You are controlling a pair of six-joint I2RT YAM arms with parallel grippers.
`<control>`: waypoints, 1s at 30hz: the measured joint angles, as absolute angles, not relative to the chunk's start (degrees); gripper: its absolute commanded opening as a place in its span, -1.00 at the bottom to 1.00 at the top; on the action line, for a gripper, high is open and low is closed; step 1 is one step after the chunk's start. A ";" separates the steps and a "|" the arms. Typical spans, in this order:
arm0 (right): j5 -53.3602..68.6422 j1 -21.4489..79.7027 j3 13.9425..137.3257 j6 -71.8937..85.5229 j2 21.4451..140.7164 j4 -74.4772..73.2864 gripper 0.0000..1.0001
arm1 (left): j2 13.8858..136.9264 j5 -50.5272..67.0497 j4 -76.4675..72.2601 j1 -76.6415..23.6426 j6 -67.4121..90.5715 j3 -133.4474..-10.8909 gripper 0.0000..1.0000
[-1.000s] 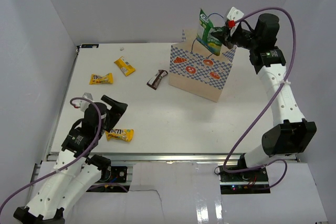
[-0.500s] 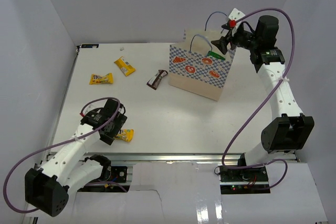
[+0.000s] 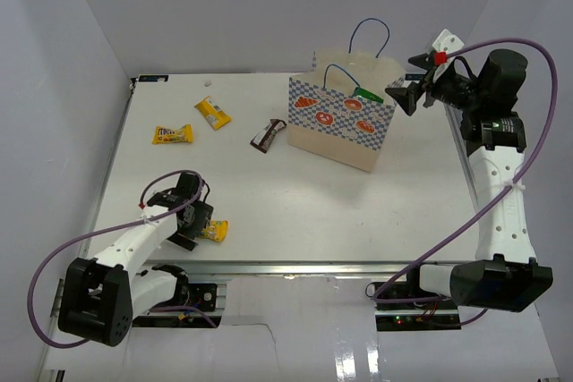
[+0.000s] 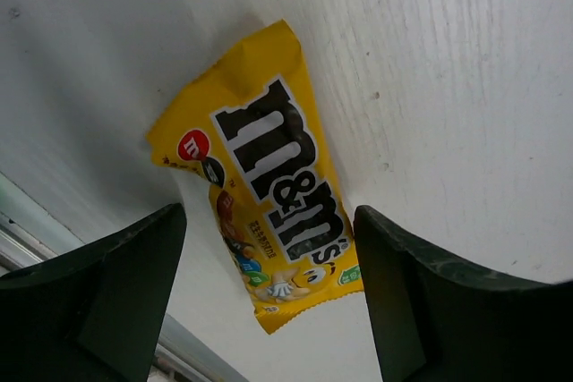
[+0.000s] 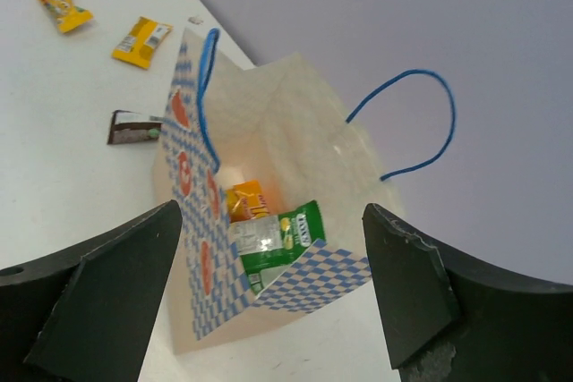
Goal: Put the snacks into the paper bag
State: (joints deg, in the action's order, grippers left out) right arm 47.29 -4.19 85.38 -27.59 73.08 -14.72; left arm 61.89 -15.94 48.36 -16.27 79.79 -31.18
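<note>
The paper bag [image 3: 338, 127] stands upright at the far middle of the table. Inside it lie a green-yellow bag [image 5: 273, 243] and an orange-yellow pouch [image 5: 246, 200]. My right gripper [image 3: 407, 80] hangs open just right of and above the bag's mouth [image 5: 271, 221], holding nothing. My left gripper [image 3: 195, 219] is open low over a yellow candy pack [image 4: 269, 185] near the front left edge. Its fingers [image 4: 107, 292] stand on either side of the pack's near end. Two more yellow packs [image 3: 172, 134] [image 3: 212, 113] and a dark brown bar [image 3: 268, 134] lie left of the paper bag.
White walls close in the table on the left, back and right. The table's front edge with its metal rail [image 3: 269, 267] runs just below the left gripper. The bag's blue cord handles [image 3: 369, 31] stick up above its rim.
My right gripper opened and let the green-yellow bag drop into the paper bag, then drew back to the right. My left arm came down over the yellow pack at the front edge.
</note>
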 measured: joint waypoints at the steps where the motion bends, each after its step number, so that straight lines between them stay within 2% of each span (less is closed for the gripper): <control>1: 48.31 -4.56 84.36 -27.64 72.10 -15.40 0.75 | 62.15 -15.35 47.24 -15.42 79.15 -30.59 0.59; 3: 50.52 -5.23 82.87 -27.88 71.22 -17.06 0.75 | 62.28 -14.55 44.16 -14.48 77.87 -30.48 0.44; 6: 53.28 -5.67 81.36 -28.29 71.22 -19.75 0.75 | 63.09 -13.67 39.77 -14.04 76.36 -30.04 0.00; 10: 55.92 -5.89 80.31 -28.60 71.24 -22.70 0.74 | 62.89 -12.34 35.86 -13.98 73.76 -29.02 -0.24; 16: 58.70 -5.89 80.14 -28.67 71.22 -24.23 0.74 | 58.67 -9.37 30.20 -13.98 65.10 -29.15 -0.48; 22: 60.23 -5.89 80.14 -28.05 71.20 -24.47 0.73 | 58.43 1.26 18.22 -13.87 53.67 -35.62 -0.61; 25: 60.29 -5.91 80.14 -27.64 71.13 -24.58 0.73 | 63.22 8.56 10.04 -13.87 50.76 -43.31 -0.64; 30: 60.29 -5.93 79.92 -27.40 70.50 -25.15 0.73 | 77.84 17.72 -0.64 -15.11 50.02 -65.58 -0.64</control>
State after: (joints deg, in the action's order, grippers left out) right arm 60.29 -5.93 79.92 -27.40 70.50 -25.15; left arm 77.84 17.72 -0.64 -15.11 50.02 -65.58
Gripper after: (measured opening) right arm 0.864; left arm 0.314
